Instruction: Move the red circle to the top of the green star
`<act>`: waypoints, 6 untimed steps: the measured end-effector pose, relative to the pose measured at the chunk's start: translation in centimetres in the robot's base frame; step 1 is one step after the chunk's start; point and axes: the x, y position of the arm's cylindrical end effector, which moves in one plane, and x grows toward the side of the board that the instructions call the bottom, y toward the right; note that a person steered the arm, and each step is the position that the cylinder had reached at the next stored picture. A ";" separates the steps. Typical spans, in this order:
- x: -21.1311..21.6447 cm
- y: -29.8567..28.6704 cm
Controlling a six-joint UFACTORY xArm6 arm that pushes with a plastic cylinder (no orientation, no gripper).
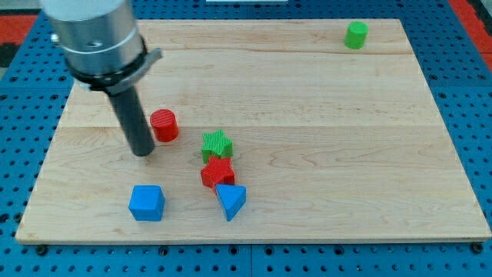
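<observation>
The red circle (pixel 164 125) is a short red cylinder on the wooden board (pixel 323 138), left of centre. The green star (pixel 217 145) lies to its lower right, a small gap apart. My tip (pixel 143 152) rests on the board just to the lower left of the red circle, close beside it. The dark rod rises from there to the grey arm body at the view's top left.
A red star (pixel 217 173) touches the green star from below. A blue triangle (pixel 231 201) sits just below the red star. A blue cube (pixel 146 202) lies at the lower left. A green cylinder (pixel 356 35) stands at the top right.
</observation>
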 end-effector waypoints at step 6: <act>-3.2 11.0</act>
